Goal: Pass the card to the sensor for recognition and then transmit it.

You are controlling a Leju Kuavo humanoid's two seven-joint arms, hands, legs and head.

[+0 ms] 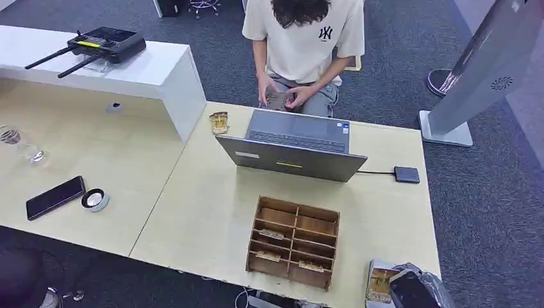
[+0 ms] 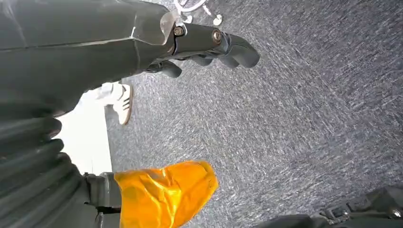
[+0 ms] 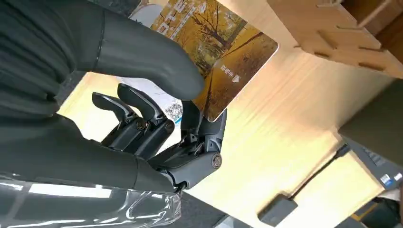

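A card (image 3: 223, 52) printed with autumn trees is pinched between the thumb and fingers of my right hand (image 3: 157, 90). In the head view that hand (image 1: 414, 290) holds the card (image 1: 380, 282) over the table's near right corner, right of the wooden sorting box (image 1: 294, 241). The sensor, a small dark box (image 1: 407, 174) on a cable, lies at the table's right edge beside the laptop (image 1: 295, 144); the right wrist view shows it (image 3: 278, 209) beyond the card. My left hand (image 2: 209, 47) hangs over the grey carpet, fingers loosely apart, holding nothing.
A person (image 1: 301, 45) sits behind the laptop with something in both hands. Another card (image 1: 219, 122) stands left of the laptop. Several cards lie in the box slots. A phone (image 1: 55, 197), round puck (image 1: 95, 199) and glass (image 1: 19, 144) sit at left. A grey kiosk (image 1: 475, 70) stands far right.
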